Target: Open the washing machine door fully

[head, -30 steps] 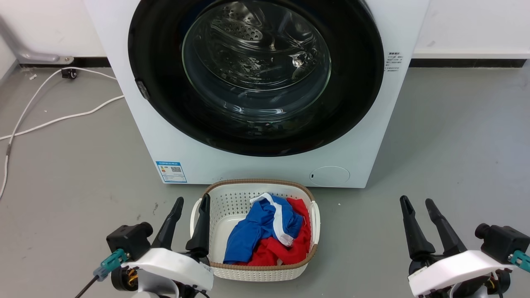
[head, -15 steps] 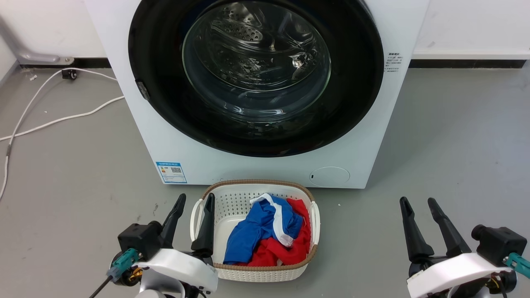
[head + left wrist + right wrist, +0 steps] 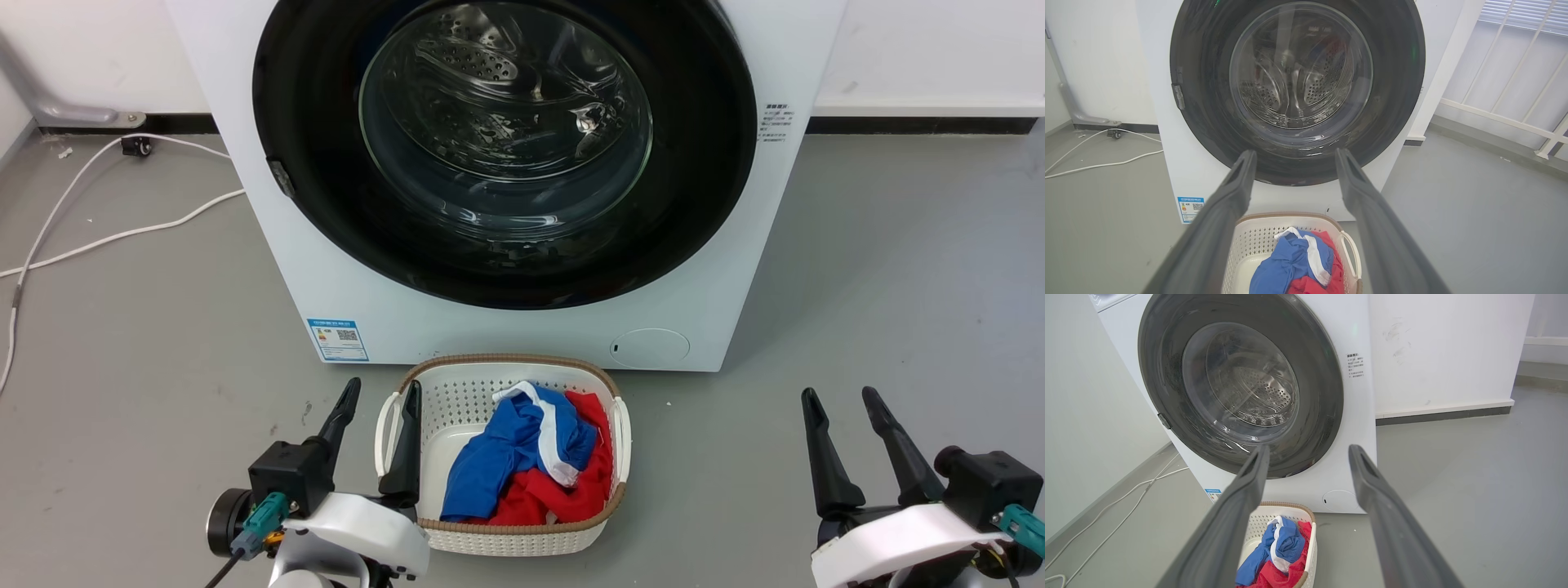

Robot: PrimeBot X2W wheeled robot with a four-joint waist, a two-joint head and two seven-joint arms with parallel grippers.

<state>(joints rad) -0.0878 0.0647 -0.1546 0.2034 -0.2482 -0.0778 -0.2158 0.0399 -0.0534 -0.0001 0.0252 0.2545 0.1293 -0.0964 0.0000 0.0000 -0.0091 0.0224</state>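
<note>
The washing machine door (image 3: 506, 147) is seen shut, flush in the white machine's front, above the laundry basket (image 3: 506, 359) on the floor. The left hand (image 3: 384, 394) and the right hand (image 3: 839, 396) are held low, well short of it, each with fingers spread apart and nothing gripped. The reach is judged not yet begun. A small grey catch (image 3: 282, 178) is set at the door's left edge. It should be approached by the left hand, hooked at the rim, and drawn outward along an arc, the basket being cleared.
</note>
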